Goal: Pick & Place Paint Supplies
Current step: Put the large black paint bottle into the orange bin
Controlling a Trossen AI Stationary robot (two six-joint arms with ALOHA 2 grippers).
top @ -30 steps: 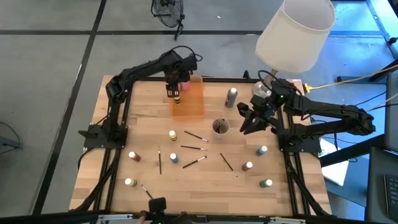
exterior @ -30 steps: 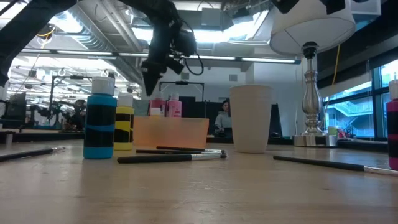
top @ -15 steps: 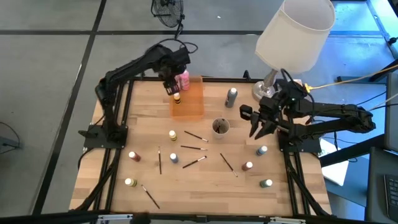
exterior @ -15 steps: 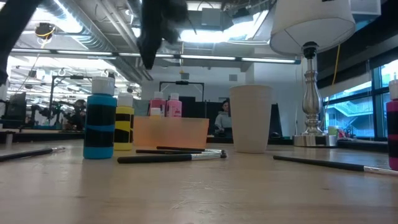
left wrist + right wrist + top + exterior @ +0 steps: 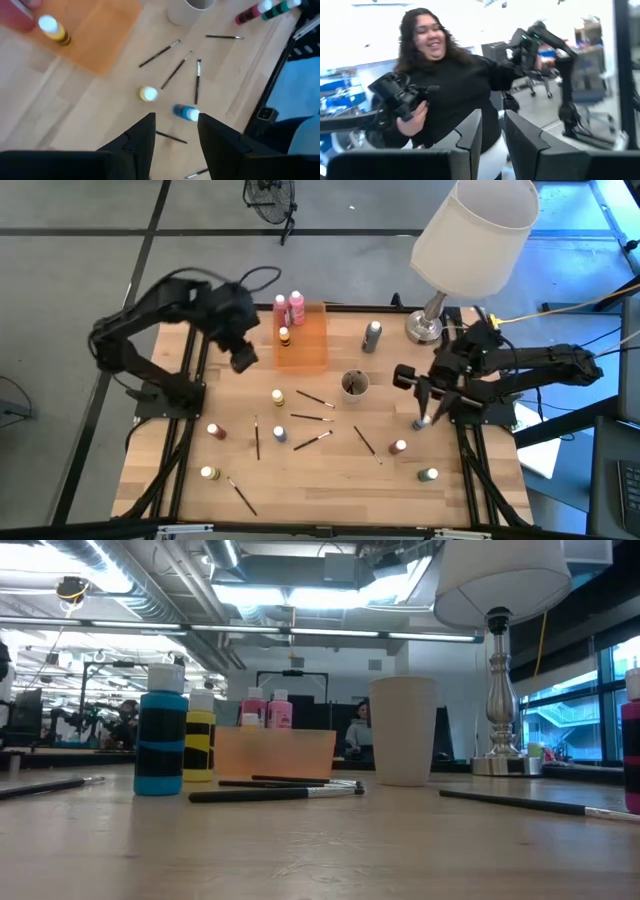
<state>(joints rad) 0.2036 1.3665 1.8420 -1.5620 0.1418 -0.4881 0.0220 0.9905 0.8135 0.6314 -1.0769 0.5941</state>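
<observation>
- Two pink paint bottles [image 5: 288, 306] are standing at the far end of the translucent orange tray [image 5: 310, 340], and a yellow-and-black bottle [image 5: 285, 337] is standing inside the tray just in front of them.
- A grey bottle [image 5: 373, 335] is standing on the wooden table [image 5: 330, 475] between the tray and the lamp base [image 5: 425, 328], with the round grey cup [image 5: 354, 385] just in front of it.
- A yellow bottle [image 5: 277, 397] and a blue bottle [image 5: 280, 434] are sitting near the middle of the table, with several dark-handled paintbrushes [image 5: 312, 418] lying scattered beside them.
- A red bottle [image 5: 214, 431] and another yellow one [image 5: 208, 473] are standing toward the left side; a red bottle [image 5: 398, 448] and a green bottle [image 5: 428, 475] are standing toward the right.
- The left gripper [image 5: 243, 358] is hanging above the table's left part, beside the tray and apart from it; its wrist view is showing the fingers [image 5: 142, 140] parted with only bare air between them.
- The right gripper [image 5: 425, 398] is pointing sideways over a blue bottle [image 5: 423, 422] on the right side; its fingers [image 5: 470, 137] are standing a narrow gap apart, gripping nothing.
- In the right wrist view a person [image 5: 445, 95] in a dark top is standing beyond the table.
- The lamp's white shade [image 5: 475, 235] is just beyond the far right corner.
</observation>
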